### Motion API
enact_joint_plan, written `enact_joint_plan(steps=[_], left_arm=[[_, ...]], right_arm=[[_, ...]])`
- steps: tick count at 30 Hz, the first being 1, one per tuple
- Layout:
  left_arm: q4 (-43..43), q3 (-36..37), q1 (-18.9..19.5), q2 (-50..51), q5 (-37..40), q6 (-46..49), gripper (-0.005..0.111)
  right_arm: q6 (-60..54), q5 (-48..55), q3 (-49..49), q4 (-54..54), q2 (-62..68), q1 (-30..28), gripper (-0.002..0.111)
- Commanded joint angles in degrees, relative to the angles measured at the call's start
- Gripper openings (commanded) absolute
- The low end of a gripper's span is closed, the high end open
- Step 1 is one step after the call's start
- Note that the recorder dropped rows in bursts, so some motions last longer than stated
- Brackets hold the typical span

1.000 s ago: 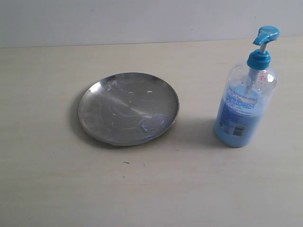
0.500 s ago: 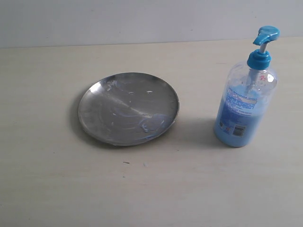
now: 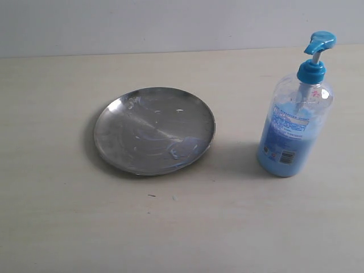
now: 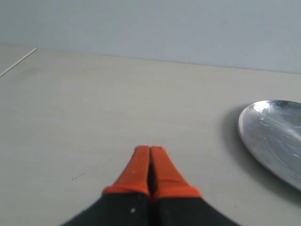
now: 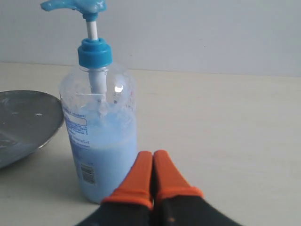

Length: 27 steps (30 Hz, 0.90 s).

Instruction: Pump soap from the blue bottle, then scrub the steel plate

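On the pale table [image 3: 227, 227], left of the middle in the exterior view: the steel plate [image 3: 154, 129]. Lies flat, with the rim a little raised. Carries whitish smudges over the shiny surface and a small pale-blue smear of soap [image 3: 185, 149] near the rim, on the side toward the bottle.

To the right of the plate and apart from it: the blue bottle [image 3: 293, 125]. Stands upright on the table, with the pump head [image 3: 320, 42] raised on its white stem and the spout turned toward the plate's side. Holds light-blue liquid in about the lower half and is clear above. Bears a blue-white label [image 3: 289, 122] on the front.

Left gripper [image 4: 149, 155]: orange fingers [image 4: 137, 169] pressed together, with nothing between them. Points over bare table, with the plate's rim [image 4: 275, 136] off to one side and apart from the tips.

Right gripper [image 5: 153, 160]: orange fingers pressed together as well, pinching nothing. Sits well above the table, short of the bottle [image 5: 101, 136]. The tips do not touch it. Left of the bottle, an edge of the plate [image 5: 23, 122].
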Motion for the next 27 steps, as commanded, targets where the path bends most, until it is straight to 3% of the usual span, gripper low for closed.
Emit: enact_joint_plan(steps=[1,27], left_arm=[[0.2,0.2,0.3,-0.3,-0.3,-0.2,0.000],[0.2,0.2,0.3,-0.3,-0.3,-0.2,0.000]], right_arm=[[0.0,-2.0,2.5,0.0,-2.6,-2.3,0.000],[0.1,-3.1,5.3,-0.2,-3.9,-3.5,0.000]])
